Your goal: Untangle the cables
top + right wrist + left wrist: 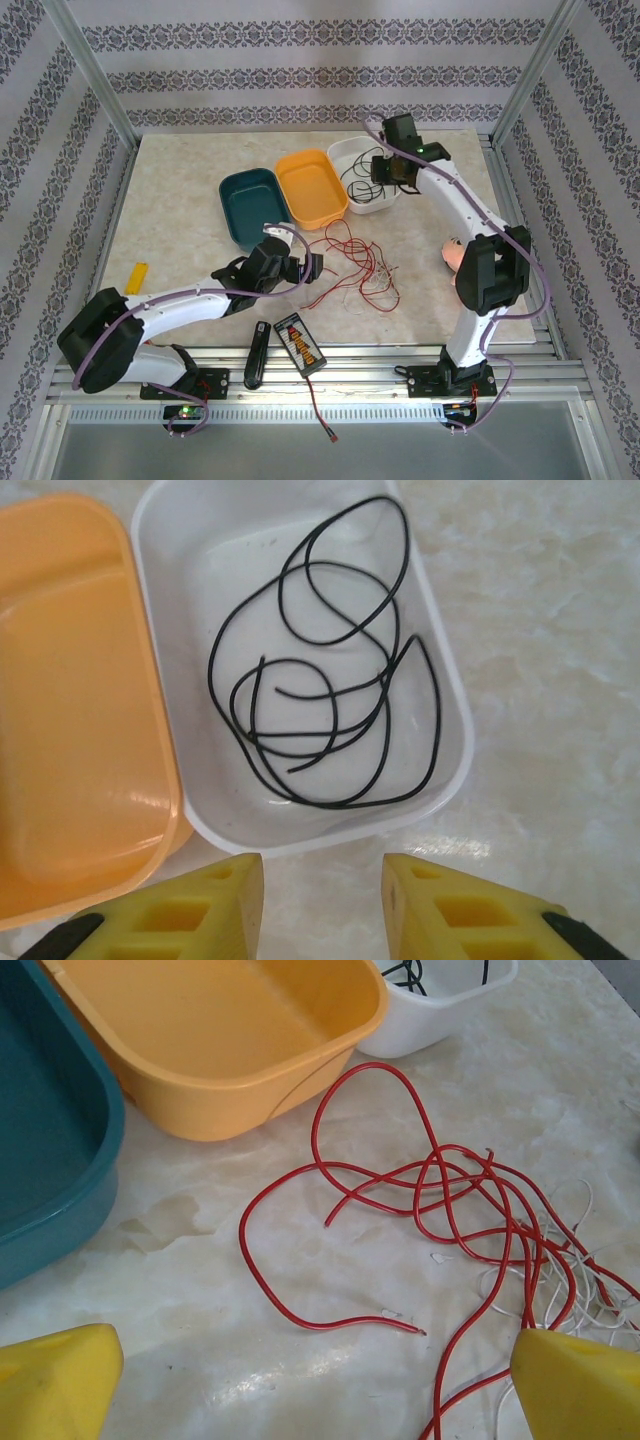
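A red cable (420, 1180) lies in loose crossing loops on the marble table, tangled at its right side with a pale whitish cable (570, 1260). My left gripper (315, 1390) hovers open just before this pile, one red end lying between its yellow fingertips (60, 1380). From above, the red cable (350, 260) sits right of the left gripper (305, 255). A black cable (320, 710) lies coiled alone inside the white tray (450, 710). My right gripper (322, 900) hangs open at that tray's near rim, holding nothing; from above it (383, 172) is over the tray.
An orange tray (312, 185) and a teal tray (250, 205) stand left of the white tray (365, 150). A black orange-striped device (300, 340) and a black tool (257, 353) lie at the near edge. A yellow piece (135, 277) lies at the left, a pinkish object (452, 253) at the right.
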Controlling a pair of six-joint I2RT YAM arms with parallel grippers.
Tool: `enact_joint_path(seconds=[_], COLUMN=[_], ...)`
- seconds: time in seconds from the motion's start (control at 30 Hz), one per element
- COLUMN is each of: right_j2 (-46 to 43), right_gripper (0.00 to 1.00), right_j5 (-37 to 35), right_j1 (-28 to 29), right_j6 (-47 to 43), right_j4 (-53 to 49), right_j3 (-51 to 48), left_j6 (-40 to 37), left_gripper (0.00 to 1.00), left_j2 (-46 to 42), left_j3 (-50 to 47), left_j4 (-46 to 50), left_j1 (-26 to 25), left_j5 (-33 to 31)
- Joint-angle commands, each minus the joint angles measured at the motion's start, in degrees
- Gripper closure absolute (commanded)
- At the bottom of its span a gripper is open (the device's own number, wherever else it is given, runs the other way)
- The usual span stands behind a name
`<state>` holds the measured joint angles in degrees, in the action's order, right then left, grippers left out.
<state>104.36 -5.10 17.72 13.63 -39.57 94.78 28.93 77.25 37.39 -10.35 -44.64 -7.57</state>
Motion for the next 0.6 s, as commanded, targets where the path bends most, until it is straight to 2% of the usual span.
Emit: enact_joint_path(seconds=[0.0, 0.23, 0.4, 0.57], right_j2=[-2.85, -10.4, -18.97, -26.15], right_gripper=[0.64, 0.63, 0.62, 0.63], right_j5=[-4.99, -5.36, -1.72, 0.09], right_j1=[2.4, 7.08, 7.78, 7.69], right_j6=[2.05, 5.34, 10.28, 13.37], right_j4=[1.07, 2.25, 4.15, 4.72], right_j3=[-3.48, -14.52, -25.69, -34.42], left_j6=[-1.1, -0.86, -0.15, 1.12], left_gripper=[0.01, 0.01, 0.01, 0.01], left_j2=[1.2, 3.33, 5.34, 7.68], left_j3=[3.48, 5.36, 7.46, 9.82], left_j4=[1.77, 1.09, 2.22, 3.3], left_j1=[-0.61, -0.54, -0.19, 0.77], left_j5=[0.0, -1.41, -3.19, -1.73])
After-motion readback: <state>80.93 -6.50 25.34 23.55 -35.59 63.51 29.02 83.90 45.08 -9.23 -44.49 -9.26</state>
